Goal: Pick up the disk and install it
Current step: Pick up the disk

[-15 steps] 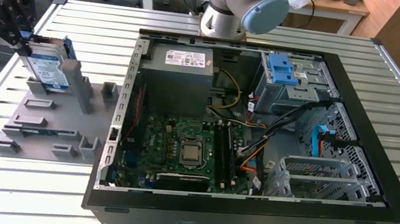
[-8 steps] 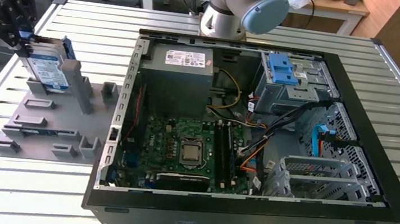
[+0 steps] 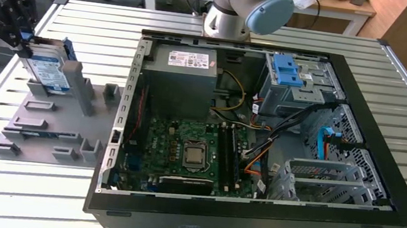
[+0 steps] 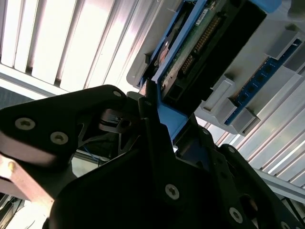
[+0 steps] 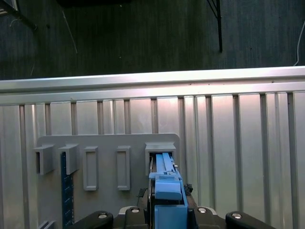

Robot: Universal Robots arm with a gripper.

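Gripper (image 3: 18,41) is at the exterior view's left, jaws clamped on the blue top edge of the disk (image 3: 45,70). The disk stands on edge in a slot of the grey holder (image 3: 41,124) on the counter (image 3: 40,199). Standing upright likely keeps that edge reachable. Computer case (image 3: 254,212) sits beside it, open.

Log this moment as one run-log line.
gripper shut on the disk | the disk standing in grey fixture beside computer case | not yet installed
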